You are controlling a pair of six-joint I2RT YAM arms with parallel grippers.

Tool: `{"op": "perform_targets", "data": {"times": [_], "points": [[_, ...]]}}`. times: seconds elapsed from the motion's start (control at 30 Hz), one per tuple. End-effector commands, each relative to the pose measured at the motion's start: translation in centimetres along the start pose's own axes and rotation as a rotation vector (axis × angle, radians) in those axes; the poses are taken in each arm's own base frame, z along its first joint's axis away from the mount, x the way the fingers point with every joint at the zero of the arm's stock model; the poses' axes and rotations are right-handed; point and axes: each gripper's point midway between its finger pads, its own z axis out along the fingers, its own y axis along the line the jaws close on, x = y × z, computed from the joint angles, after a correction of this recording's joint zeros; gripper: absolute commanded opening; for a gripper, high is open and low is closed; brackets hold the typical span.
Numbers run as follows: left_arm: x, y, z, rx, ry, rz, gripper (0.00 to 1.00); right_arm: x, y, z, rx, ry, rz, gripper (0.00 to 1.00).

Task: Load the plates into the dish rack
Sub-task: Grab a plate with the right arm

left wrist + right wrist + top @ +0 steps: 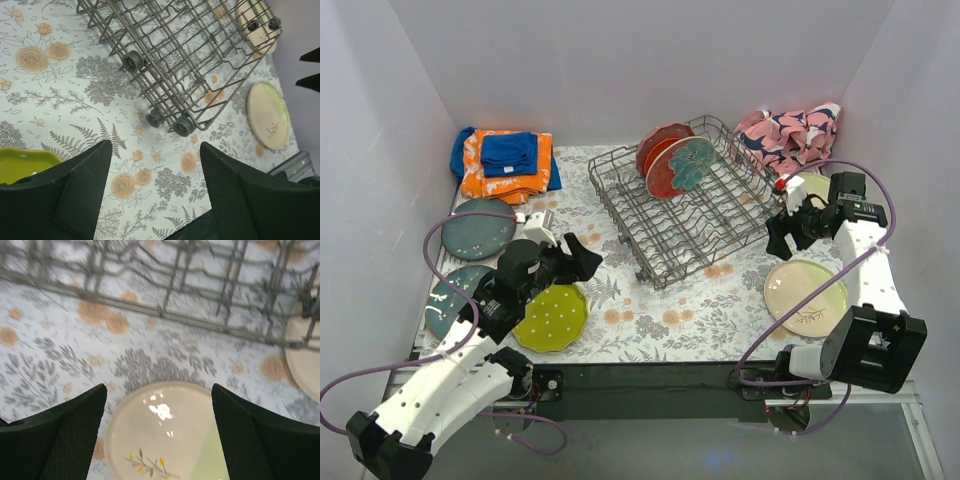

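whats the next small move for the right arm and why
Probably lower the right gripper toward the rim of the cream twig plate. Its jaws stand open and empty right above that plate, which lies flat beside the dish rack and is not yet loaded.

Dish rack (690,205) ctr of table (650,325), red plate (658,148) & floral plate (685,168) upright in its far-left end. Lime plate (552,318) near left by left end effector (578,257); cream plate (805,297) near right by right end effector (782,238).
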Motion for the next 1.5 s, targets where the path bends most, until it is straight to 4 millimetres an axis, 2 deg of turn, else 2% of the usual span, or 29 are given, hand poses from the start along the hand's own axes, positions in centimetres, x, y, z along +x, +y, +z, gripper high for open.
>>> {"op": "perform_targets", "data": {"times": [0.0, 0.07, 0.1, 0.2, 0.27, 0.33, 0.4, 0.43, 0.53, 0.57, 0.63, 0.67, 0.7, 0.87, 1.07, 1.27, 1.33, 1.47], "points": [[0.7, -0.8, -1.1, 0.055, 0.010, -0.071, 0.70, 6.7, -0.8, -3.0, 0.157, 0.292, -0.088, 0.91], [0.9, -1.2, -1.3, 0.078, 0.019, -0.076, 0.70, 8.2, -0.3, -3.0, 0.131, 0.333, -0.138, 0.91], [1.1, -1.3, -1.3, 0.084, 0.028, -0.080, 0.70, 9.4, 0.9, -2.6, 0.079, 0.354, -0.141, 0.91], [2.0, -1.9, -1.4, 0.122, 0.072, -0.101, 0.70, 10.4, 3.4, -1.6, -0.056, 0.340, -0.130, 0.88], [2.3, -2.3, -1.7, 0.146, 0.086, -0.112, 0.70, 11.6, 4.9, -0.8, -0.130, 0.354, -0.147, 0.80], [2.6, -2.3, -1.8, 0.151, 0.093, -0.128, 0.70, 12.7, 5.6, -0.2, -0.161, 0.374, -0.183, 0.72], [2.8, -2.2, -2.0, 0.157, 0.087, -0.138, 0.70, 12.7, 5.5, 0.5, -0.151, 0.363, -0.190, 0.69], [2.8, -2.3, -2.1, 0.162, 0.082, -0.142, 0.69, 12.7, 5.6, 0.8, -0.155, 0.367, -0.176, 0.65], [3.1, -2.2, -2.2, 0.161, 0.086, -0.151, 0.70, 13.1, 6.4, 1.8, -0.172, 0.412, -0.143, 0.60], [3.1, -2.2, -2.2, 0.161, 0.085, -0.156, 0.70, 13.4, 7.1, 2.3, -0.183, 0.428, -0.153, 0.61], [3.4, -2.0, -2.2, 0.159, 0.088, -0.161, 0.70, 13.6, 6.4, 3.0, -0.115, 0.447, -0.149, 0.61], [3.4, -1.9, -2.3, 0.158, 0.089, -0.162, 0.70, 14.0, 7.1, 3.6, -0.122, 0.467, -0.171, 0.62], [3.4, -2.0, -2.4, 0.160, 0.087, -0.163, 0.70, 13.9, 6.7, 4.0, -0.095, 0.464, -0.181, 0.62], [4.0, -1.4, -2.7, 0.147, 0.089, -0.174, 0.70, 15.5, 6.2, 4.5, -0.005, 0.529, -0.192, 0.62], [4.4, -1.2, -2.6, 0.143, 0.097, -0.186, 0.70, 16.7, 7.0, 5.2, -0.007, 0.563, -0.204, 0.61], [4.5, -1.4, -2.6, 0.146, 0.105, -0.198, 0.70, 17.5, 7.8, 5.8, -0.028, 0.590, -0.209, 0.47], [4.5, -1.3, -2.6, 0.145, 0.106, -0.201, 0.70, 17.6, 8.2, 5.7, -0.036, 0.596, -0.210, 0.39], [4.9, -1.5, -2.6, 0.157, 0.123, -0.216, 0.70, 17.9, 10.1, 5.7, -0.096, 0.599, -0.248, 0.25]]}}
